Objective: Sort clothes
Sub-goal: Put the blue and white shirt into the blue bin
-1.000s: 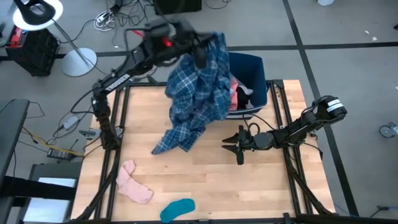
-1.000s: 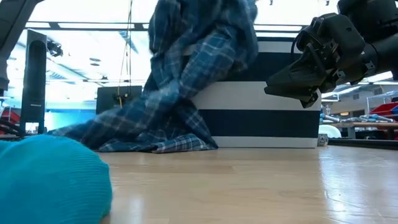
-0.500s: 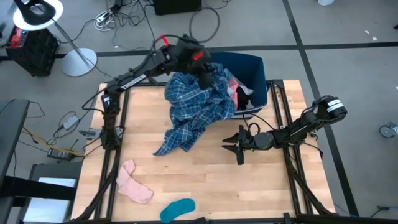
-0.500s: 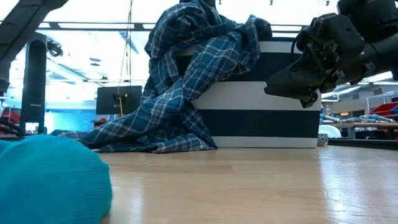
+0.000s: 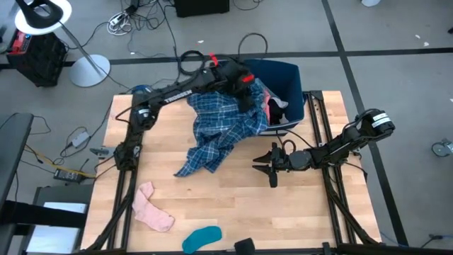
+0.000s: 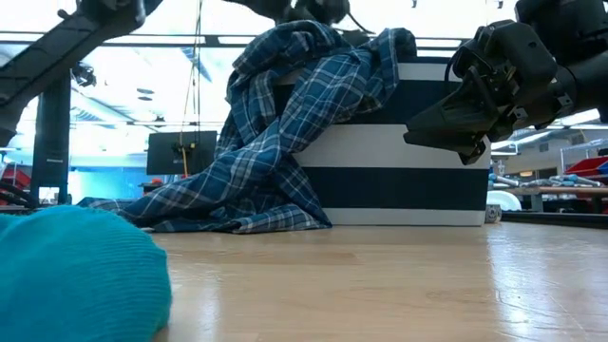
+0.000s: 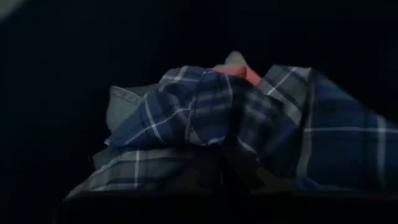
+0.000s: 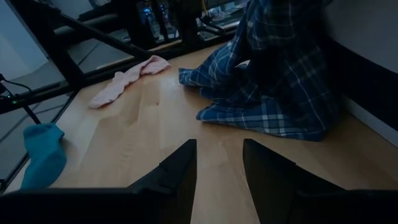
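Note:
The large blue plaid shirt is draped over the left rim of the dark blue bin, and its lower end trails onto the table. My left gripper is over that rim, shut on the shirt's bunched top. Pink and black pieces lie inside the bin. In the left wrist view the plaid covers the lower middle and right of the frame. My right gripper hovers open above the table, right of the shirt, with nothing between its fingers. A pink sock and a teal sock lie flat near the front edge. My left gripper holds the shirt by its gathered upper end, slanting down from above toward the bin. Cloth and darkness hide the fingers, so layers and depth of hold do not show. The upper part rests on the bin's rim; the rest hangs slack with its hem on the table.
The bin stands at the table's far edge, right of centre, and shows as a striped wall in the low view. Bare wood lies between the shirt, the socks and my right gripper. Black frame rails run along the table's sides.
My left gripper has sunk toward the bin and tipped nose-down, still gripping the shirt. The shirt hung tall below it. Its upper part has slumped onto the bin's rim, while its lower end has stayed on the table.

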Controlling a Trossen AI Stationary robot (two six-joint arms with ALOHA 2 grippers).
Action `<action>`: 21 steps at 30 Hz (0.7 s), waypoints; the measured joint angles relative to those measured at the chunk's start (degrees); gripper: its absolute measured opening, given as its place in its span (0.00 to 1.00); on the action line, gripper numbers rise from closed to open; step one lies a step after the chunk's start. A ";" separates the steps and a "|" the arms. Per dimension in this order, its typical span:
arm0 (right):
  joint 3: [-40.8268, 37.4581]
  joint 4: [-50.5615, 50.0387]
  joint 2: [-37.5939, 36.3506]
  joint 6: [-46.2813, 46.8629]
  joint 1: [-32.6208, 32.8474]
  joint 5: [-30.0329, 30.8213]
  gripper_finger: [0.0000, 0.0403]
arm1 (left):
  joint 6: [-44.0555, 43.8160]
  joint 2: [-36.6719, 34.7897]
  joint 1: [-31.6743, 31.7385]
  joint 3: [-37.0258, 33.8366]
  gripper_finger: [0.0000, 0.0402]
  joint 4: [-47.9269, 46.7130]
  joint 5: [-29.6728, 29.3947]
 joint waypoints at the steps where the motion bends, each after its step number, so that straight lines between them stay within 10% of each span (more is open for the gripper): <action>1: 0.00 0.01 0.00 0.00 0.00 0.00 0.33 | 0.00 0.72 0.00 0.00 0.03 0.22 0.00; 21: 0.00 0.00 0.00 0.02 0.00 0.00 0.33 | -5.60 9.23 0.04 0.07 0.20 2.57 0.14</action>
